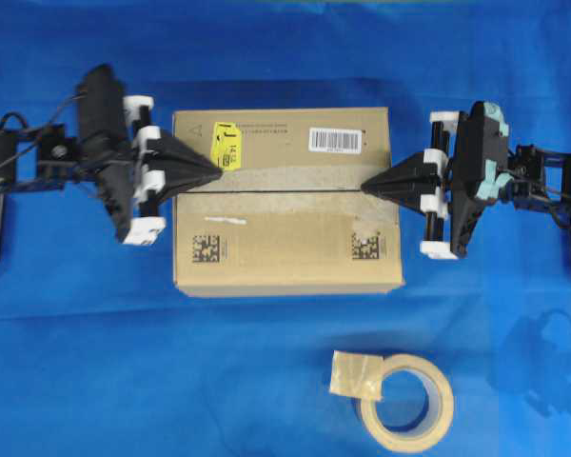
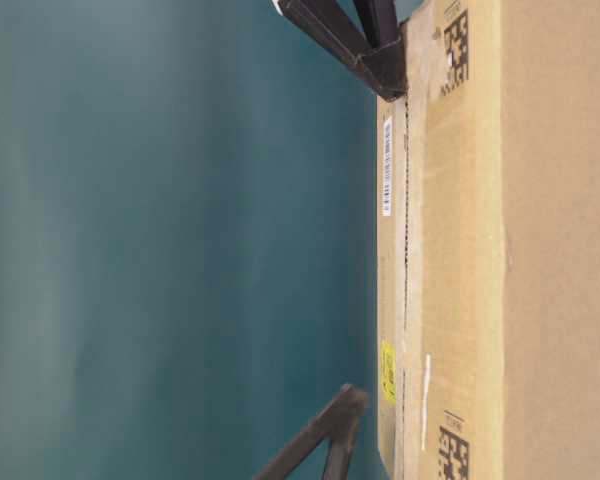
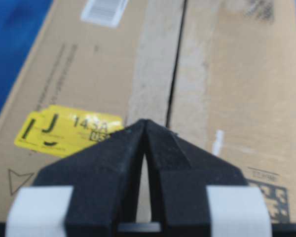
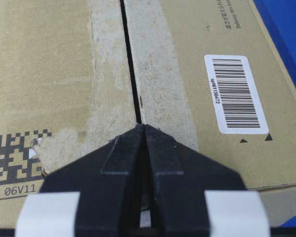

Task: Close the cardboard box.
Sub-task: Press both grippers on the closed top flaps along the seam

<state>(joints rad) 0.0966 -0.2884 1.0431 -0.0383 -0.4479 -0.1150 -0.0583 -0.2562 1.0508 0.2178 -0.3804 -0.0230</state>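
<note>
The cardboard box (image 1: 285, 238) lies in the middle of the blue table with its two long top flaps folded flat. They meet at a thin dark seam (image 1: 285, 189) between old tape strips. My left gripper (image 1: 219, 172) is shut, its tip just above the box top at the seam's left end, beside the yellow sticker (image 3: 64, 129). At the seam's right end my right gripper (image 1: 364, 186) is shut too, tip on the box top. Both wrist views look along the seam (image 4: 130, 69) over closed fingertips (image 3: 144, 123), with nothing held. The table-level view shows the box (image 2: 500, 240) side-on.
A roll of tan tape (image 1: 406, 401) with a loose end lies on the blue cloth in front of the box, right of centre. A white barcode label (image 4: 237, 94) sits on the far flap near the right gripper.
</note>
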